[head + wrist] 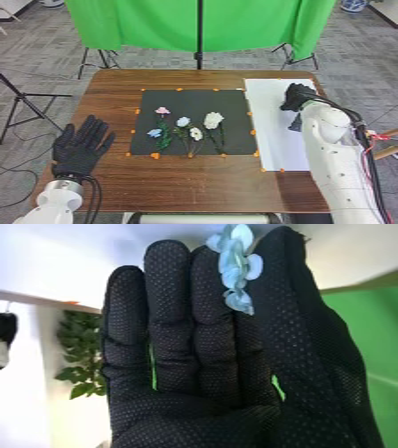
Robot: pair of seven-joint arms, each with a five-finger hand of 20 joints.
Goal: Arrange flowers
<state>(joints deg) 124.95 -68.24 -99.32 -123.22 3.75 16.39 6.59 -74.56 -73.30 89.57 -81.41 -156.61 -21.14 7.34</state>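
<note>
While five artificial stems, among them a pink flower [162, 110] and a large white flower [213, 119], lie side by side on a black mat [178, 97], the robot's right hand [298, 95] is at the far part of the white board [271, 125] beside it. Its fingers are nearly straight, closed up against the thumb, with a pale blue flower [235, 266] pinched between them, a light grip that probably spares the petals. The spread-out layout (blooms pointing away from the robot) likely keeps each stem easy to pick, the mat apparently serving as the arranging ground. The left hand [78, 149], fingers straight and apart, waits empty over the brown table [178, 185], presumably to leave working room.
</note>
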